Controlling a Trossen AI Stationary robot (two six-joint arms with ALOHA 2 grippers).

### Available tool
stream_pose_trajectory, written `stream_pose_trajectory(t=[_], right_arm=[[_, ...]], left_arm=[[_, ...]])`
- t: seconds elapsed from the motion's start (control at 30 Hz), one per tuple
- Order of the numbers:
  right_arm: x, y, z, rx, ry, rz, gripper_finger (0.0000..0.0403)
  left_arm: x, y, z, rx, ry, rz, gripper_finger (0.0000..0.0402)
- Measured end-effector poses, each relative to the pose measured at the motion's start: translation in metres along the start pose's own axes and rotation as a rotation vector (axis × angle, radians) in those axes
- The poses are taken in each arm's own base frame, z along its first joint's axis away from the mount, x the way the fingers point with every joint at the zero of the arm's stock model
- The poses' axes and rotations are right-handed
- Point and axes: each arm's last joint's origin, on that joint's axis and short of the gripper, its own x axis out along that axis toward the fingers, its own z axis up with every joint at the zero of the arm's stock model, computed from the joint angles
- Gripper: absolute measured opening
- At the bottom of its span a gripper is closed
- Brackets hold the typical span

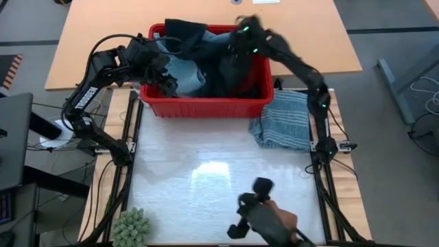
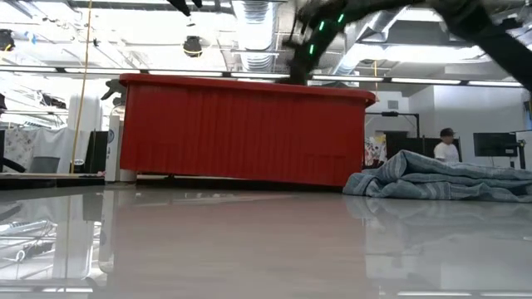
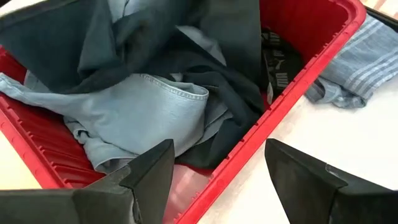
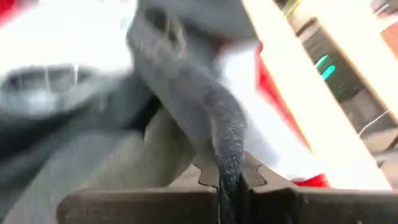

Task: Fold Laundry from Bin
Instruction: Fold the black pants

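The red bin stands at the table's far edge, holding a light blue garment and dark garments. A grey-blue striped garment lies folded on the table right of the bin. My left gripper is open and empty over the bin's left near rim. My right gripper is above the bin's right part, shut on a dark garment. My right gripper pinches a bunched fold of the dark garment between its two fingers. The cloth runs from the fingers down toward the bin. Its lower part stays among the other garments in the bin.
A small green plant stands at the table's near left corner. A person's hand holds a dark device over the near edge. The white table middle holds nothing. A person stands in the room behind.
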Motion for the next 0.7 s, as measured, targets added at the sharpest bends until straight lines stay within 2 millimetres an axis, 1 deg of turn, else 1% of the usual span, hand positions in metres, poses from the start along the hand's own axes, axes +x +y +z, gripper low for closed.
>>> stream_pose_trajectory(t=[0.07, 0.13, 0.2, 0.33, 0.4, 0.47, 0.53, 0.6, 0.63, 0.7], right_arm=[[-0.034, -0.013, 0.015, 0.051, -0.119, -0.054, 0.0030], [-0.072, -0.026, 0.029, 0.110, -0.268, -0.067, 0.0030], [-0.113, -0.038, 0.040, 0.177, -0.436, -0.036, 0.0030], [-0.202, -0.050, 0.057, 0.234, -0.797, 0.104, 0.0030], [-0.246, -0.048, 0.064, 0.193, -0.989, 0.224, 0.0030], [-0.291, -0.041, 0.069, 0.105, -1.196, 0.395, 0.0030], [-0.337, -0.029, 0.071, -0.057, -1.407, 0.614, 0.0030], [-0.382, -0.013, 0.067, -0.236, -1.568, 0.821, 0.0030], [-0.400, -0.006, 0.064, -0.308, -1.622, 0.909, 0.0030], [-0.423, 0.008, 0.057, -0.387, -1.679, 1.050, 0.0030]], left_arm=[[0.000, 0.000, 0.000, 0.008, 0.000, -0.001, 0.0242], [0.000, 0.000, 0.000, 0.018, -0.002, -0.001, 0.0242], [0.000, 0.000, 0.001, 0.030, -0.010, 0.001, 0.0242], [0.000, 0.000, 0.004, 0.052, -0.040, -0.002, 0.0242], [0.000, -0.001, 0.005, 0.070, -0.052, -0.001, 0.0242], [0.000, 0.000, 0.005, 0.086, -0.055, 0.011, 0.0242], [0.000, 0.000, 0.006, 0.094, -0.062, 0.026, 0.0242], [0.000, 0.000, 0.007, 0.097, -0.068, 0.040, 0.0242], [0.000, 0.001, 0.007, 0.100, -0.073, 0.044, 0.0242], [0.000, 0.000, 0.008, 0.105, -0.084, 0.044, 0.0242]])
